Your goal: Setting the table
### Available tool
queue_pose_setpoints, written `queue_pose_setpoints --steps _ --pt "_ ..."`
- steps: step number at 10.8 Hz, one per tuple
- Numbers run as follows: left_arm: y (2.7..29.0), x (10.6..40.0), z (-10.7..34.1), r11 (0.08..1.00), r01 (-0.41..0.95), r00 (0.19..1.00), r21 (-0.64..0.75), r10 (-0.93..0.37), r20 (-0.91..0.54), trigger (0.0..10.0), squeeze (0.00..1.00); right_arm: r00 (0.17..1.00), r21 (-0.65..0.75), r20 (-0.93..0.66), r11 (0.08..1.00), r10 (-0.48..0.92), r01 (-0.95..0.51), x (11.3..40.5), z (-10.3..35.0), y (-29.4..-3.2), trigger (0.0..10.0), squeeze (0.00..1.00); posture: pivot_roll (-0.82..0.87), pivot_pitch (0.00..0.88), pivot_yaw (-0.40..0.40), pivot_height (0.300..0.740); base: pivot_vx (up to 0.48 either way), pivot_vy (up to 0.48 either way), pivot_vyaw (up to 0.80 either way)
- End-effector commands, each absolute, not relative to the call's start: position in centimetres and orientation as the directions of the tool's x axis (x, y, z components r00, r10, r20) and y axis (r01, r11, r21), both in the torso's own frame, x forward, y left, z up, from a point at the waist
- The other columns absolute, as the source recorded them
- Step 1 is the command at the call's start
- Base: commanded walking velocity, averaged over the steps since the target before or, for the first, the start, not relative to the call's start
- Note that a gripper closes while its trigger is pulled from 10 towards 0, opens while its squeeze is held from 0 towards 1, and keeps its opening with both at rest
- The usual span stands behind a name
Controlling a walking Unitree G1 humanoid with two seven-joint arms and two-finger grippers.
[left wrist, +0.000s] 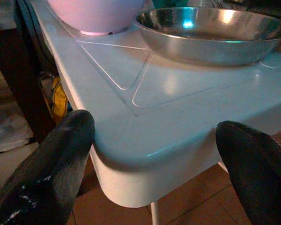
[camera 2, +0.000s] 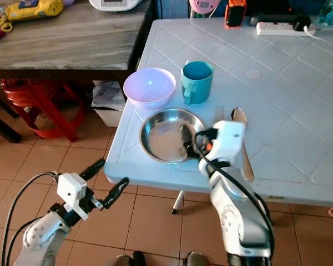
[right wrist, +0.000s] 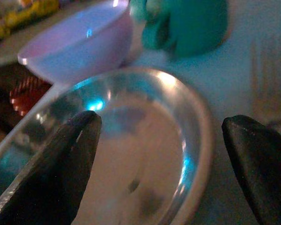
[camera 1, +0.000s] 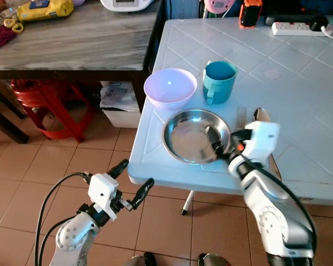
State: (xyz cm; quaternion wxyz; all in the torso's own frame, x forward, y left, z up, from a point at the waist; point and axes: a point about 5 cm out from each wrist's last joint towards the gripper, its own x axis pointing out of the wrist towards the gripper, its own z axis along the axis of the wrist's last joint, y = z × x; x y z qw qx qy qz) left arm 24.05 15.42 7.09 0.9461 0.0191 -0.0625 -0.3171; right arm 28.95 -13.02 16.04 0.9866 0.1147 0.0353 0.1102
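Left gripper (camera 1: 132,183) at table-top height, just off table (camera 1: 299,83) corner, fingers spread, holding nothing; right gripper (camera 1: 221,147) over near rim of steel plate (camera 1: 188,138), fingers apart, straddling rim, not clamped. Plate near table's front edge; fork (camera 1: 240,116) and spoon (camera 1: 262,115) just right of it; pink bowl (camera 1: 170,86) and teal mug (camera 1: 218,81) behind. Judgement: plate being placed or nudged; keep it flat, clear of edge, avoid knocking cutlery; lift fingers straight up on release.

A polished steel plate (camera 1: 195,136) gleams beside a glossy lilac plastic bowl (camera 1: 170,87) and a matt teal plastic mug (camera 1: 218,82) on the smooth, moulded white plastic counter (camera 1: 299,83).
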Motion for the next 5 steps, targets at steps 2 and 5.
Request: queue_pose_setpoints --steps 2,5 --pt "16.1 23.5 5.6 0.803 0.593 0.800 0.062 -0.596 0.065 10.0 0.00 0.959 0.229 -0.117 0.947 0.257 -0.226 29.0 15.2 -12.1 5.1 0.00 -0.09 0.226 0.089 0.740 0.000 0.000 0.00" --pt "16.5 23.7 4.7 0.803 0.592 0.800 0.066 -0.596 0.069 10.0 0.00 0.956 0.231 -0.172 0.953 0.236 -0.193 29.3 14.4 -12.7 0.0 0.00 -0.09 0.223 0.089 0.740 0.000 0.000 0.00"
